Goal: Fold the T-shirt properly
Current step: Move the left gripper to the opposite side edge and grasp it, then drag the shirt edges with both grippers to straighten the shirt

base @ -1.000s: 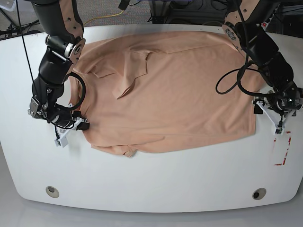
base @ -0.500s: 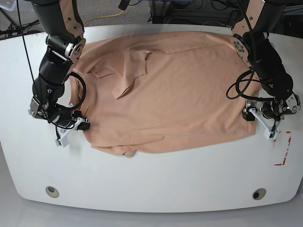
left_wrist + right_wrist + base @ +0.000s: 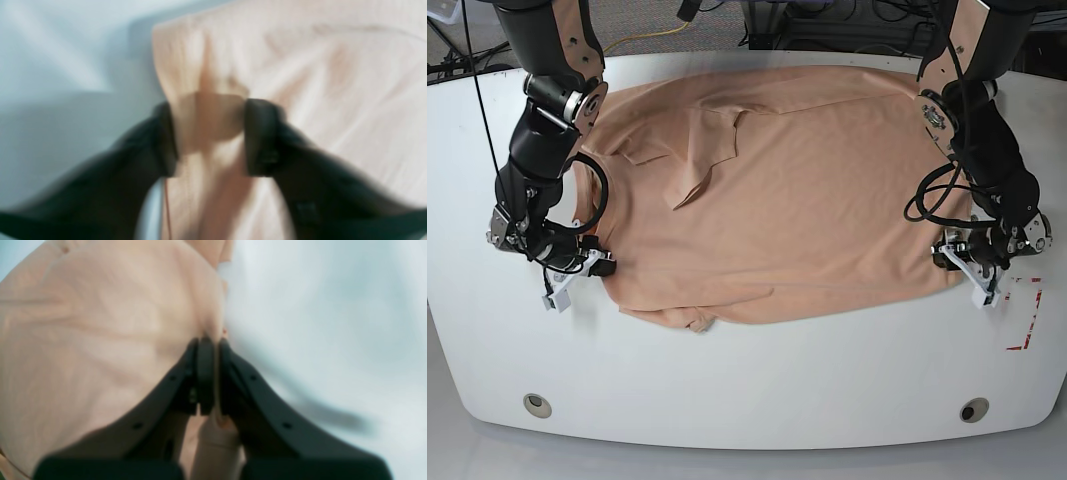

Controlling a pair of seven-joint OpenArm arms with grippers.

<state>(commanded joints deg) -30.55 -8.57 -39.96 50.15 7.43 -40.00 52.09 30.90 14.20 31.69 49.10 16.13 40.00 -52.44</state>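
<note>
Leftmost in the base view, the right claw [image 3: 577,272] sits low on the white tabletop [image 3: 757,380] at the edge of the T-shirt [image 3: 787,200]. Its wrist view shows the two dark fingers [image 3: 205,373] pressed together with a thin fold of the peach cloth [image 3: 100,340] pinched between them, right at the shirt's border where the cloth meets bare tabletop [image 3: 317,323].

Across the middle, the T-shirt lies spread over much of the tabletop, mostly flat, with a few folded creases toward its upper left part and a small bunched bit at its lower edge.

At the right, the left claw [image 3: 972,272] hangs over the shirt's lower right corner. Its wrist view is blurred, yet the fingers [image 3: 260,136] stand spread apart, with the cloth's corner strip [image 3: 206,123] lying between them; whether either finger touches the cloth cannot be told
</note>
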